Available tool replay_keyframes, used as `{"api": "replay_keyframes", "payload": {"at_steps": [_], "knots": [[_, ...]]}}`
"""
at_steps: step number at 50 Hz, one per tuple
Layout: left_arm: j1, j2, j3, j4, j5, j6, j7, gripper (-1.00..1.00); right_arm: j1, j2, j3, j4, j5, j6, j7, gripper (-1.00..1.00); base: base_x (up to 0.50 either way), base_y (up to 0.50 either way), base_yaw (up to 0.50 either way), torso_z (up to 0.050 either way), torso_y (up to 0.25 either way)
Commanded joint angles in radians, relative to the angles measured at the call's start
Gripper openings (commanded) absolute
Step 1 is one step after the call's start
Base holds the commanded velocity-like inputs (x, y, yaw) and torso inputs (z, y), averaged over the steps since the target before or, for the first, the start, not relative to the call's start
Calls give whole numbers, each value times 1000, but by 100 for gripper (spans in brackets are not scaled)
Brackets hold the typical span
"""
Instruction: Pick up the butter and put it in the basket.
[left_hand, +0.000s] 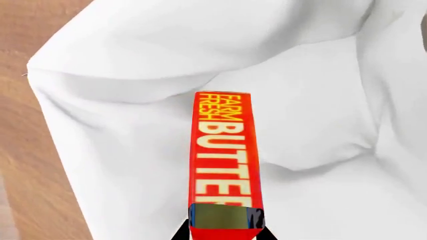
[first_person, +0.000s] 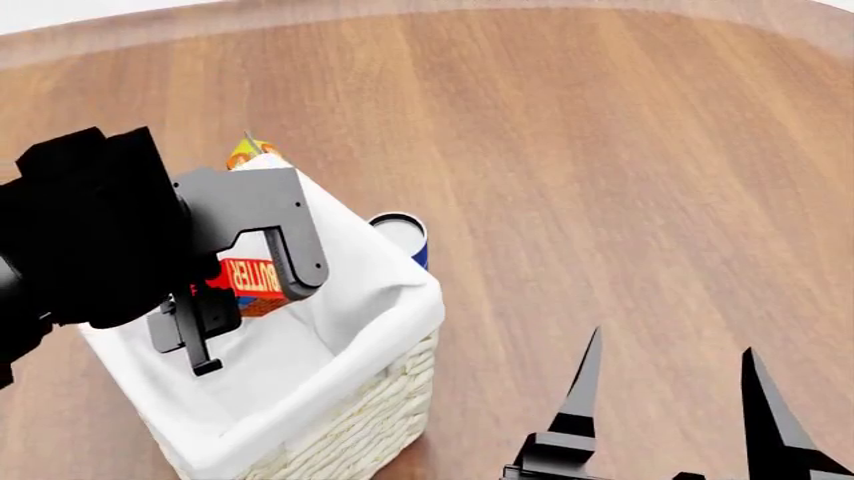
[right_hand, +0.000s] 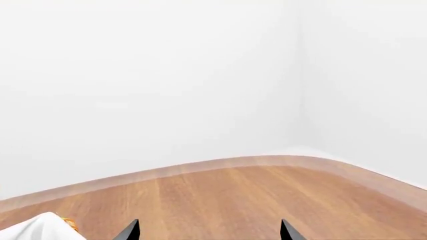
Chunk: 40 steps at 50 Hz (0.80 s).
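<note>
The left gripper (first_person: 240, 300) clamps the small red rectangular butter carton (left_hand: 223, 160) by one end above the tall, white-lined wicker basket (first_person: 387, 400); it looks light, stiff, and smooth-sided.

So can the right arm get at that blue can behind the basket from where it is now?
Probably yes. The right claw is open and empty, with bare wooden tabletop between it and the blue can. The can sits tight against the basket, so only its far side looks free.
</note>
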Motion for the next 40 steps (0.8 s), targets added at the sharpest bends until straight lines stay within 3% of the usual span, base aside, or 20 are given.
{"api": "replay_keyframes", "payload": {"at_steps": [1, 11, 12, 40], "knots": [[7, 24, -55, 3, 70, -16, -4, -100, -5, -22, 0, -3, -22, 2, -37, 100, 0, 0, 0, 0, 0], [12, 28, -76, -12, 100, -10, 3, -100, -4, -21, -1, -2, -21, 2, -35, 100, 0, 0, 0, 1, 1], [11, 26, -77, -3, 101, -15, 4, 100, -4, -21, -3, -1, -22, 1, -35, 100, 0, 0, 0, 0, 0], [9, -6, -100, 43, 126, -45, -10, 100, -2, -19, -11, -3, -23, 1, -31, 100, 0, 0, 0, 0, 0]]}}
